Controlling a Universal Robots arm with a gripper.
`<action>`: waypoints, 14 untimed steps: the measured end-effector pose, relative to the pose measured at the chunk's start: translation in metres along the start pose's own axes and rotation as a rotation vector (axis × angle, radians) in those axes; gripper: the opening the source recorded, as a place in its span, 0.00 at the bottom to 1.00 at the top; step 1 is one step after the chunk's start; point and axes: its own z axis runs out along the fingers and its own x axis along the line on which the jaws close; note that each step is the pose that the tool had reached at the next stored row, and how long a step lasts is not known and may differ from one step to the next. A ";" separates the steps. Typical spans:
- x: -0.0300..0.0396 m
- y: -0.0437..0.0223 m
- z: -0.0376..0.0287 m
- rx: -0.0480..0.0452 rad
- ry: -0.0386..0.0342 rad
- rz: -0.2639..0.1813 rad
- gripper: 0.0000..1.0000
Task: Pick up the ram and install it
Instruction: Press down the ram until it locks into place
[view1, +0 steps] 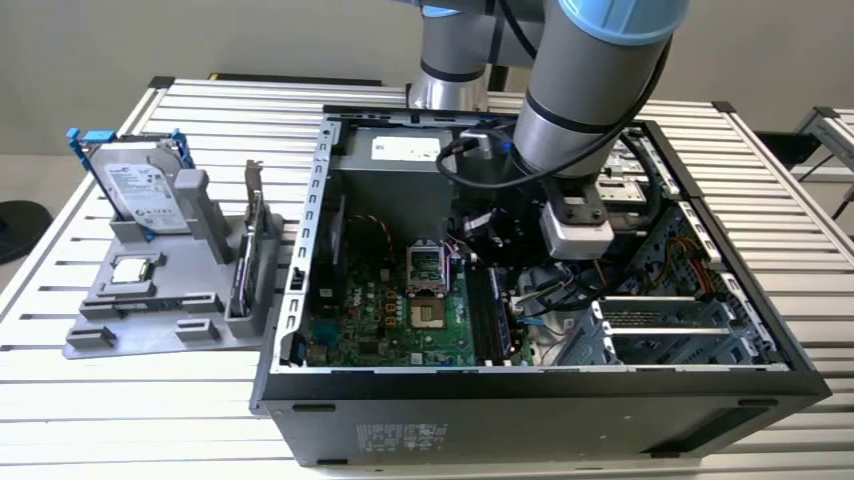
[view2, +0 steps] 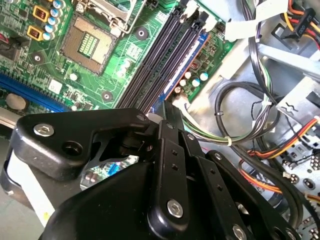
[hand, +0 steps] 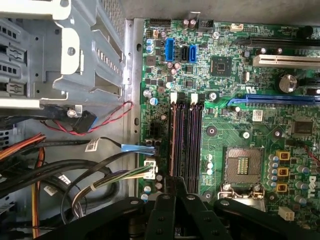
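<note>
Bench: a slatted metal bench (view1: 80, 400) carried an open computer case (view1: 534, 410) in the middle of the exterior view and a grey holder (view1: 160, 325) at the exterior view's left.
Holder contents: a silver hard drive (view1: 134, 185) in a blue-handled bracket stood upright at the back, and a small square processor (view1: 131, 270) lay flat in front of it.
Ram: the ram (view1: 250, 262) stood on its long edge in the outermost memory slot on the cable side, right by the pincer.
Inside the case: a green motherboard (hand: 225, 100) lay flat, with four long dark memory slots (hand: 186, 140) side by side and an open processor socket (hand: 243, 165) just beside them.
In the way: bundled cables (hand: 90, 170) ran close along the board's edge by the slots, with a grey drive cage (hand: 75, 50) beyond them; the case walls ringed the whole work area.
Arm: the arm (view1: 587, 100) came in from the upper middle of the exterior view and reached down into the case, wrist pointing at the board.
Pincer: in both wrist views the pincer (hand: 176, 184) hung just above the near end of the memory slots (view2: 165, 60), its black fingers pressed together.
</note>
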 end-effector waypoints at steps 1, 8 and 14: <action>0.0000 0.0000 0.0000 -0.0002 0.0001 -0.011 0.00; 0.0000 0.0000 0.0001 -0.0018 0.0013 -0.097 0.00; 0.0000 0.0000 0.0001 -0.0034 0.0022 -0.166 0.00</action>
